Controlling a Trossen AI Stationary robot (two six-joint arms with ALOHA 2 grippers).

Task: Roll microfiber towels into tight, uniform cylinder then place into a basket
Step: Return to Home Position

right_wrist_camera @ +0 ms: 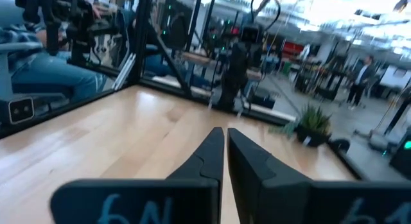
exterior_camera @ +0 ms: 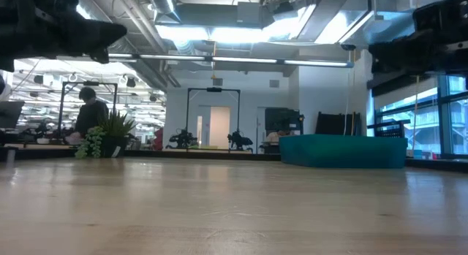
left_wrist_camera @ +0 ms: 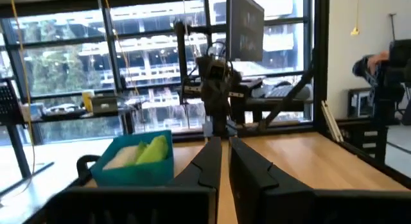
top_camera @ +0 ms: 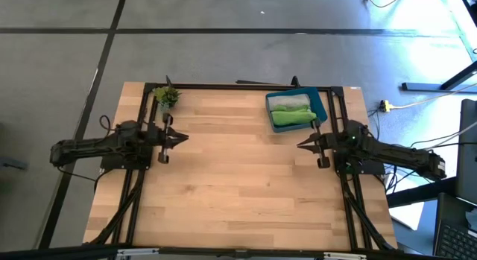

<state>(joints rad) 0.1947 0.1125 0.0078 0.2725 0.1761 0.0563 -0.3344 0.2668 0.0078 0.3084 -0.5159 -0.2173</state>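
Two rolled microfiber towels lie side by side in the dark-blue basket (top_camera: 323,105) at the table's far right. The light grey one (top_camera: 289,102) is on the far side and the lime green one (top_camera: 292,117) on the near side. The left wrist view shows the basket (left_wrist_camera: 135,171) with the green roll (left_wrist_camera: 155,149) and the grey roll (left_wrist_camera: 124,158) resting on its floor. My left gripper (top_camera: 183,138) hovers at the table's left edge, shut and holding nothing. At the right edge, just nearer than the basket, my right gripper (top_camera: 300,145) is also shut and holds nothing.
A small potted plant (top_camera: 166,96) stands at the far left corner. A black frame (top_camera: 223,86) runs along the table's far edge and sides. The wide wooden tabletop (top_camera: 238,178) lies between the two arms. People show in the room beyond the table (exterior_camera: 88,112).
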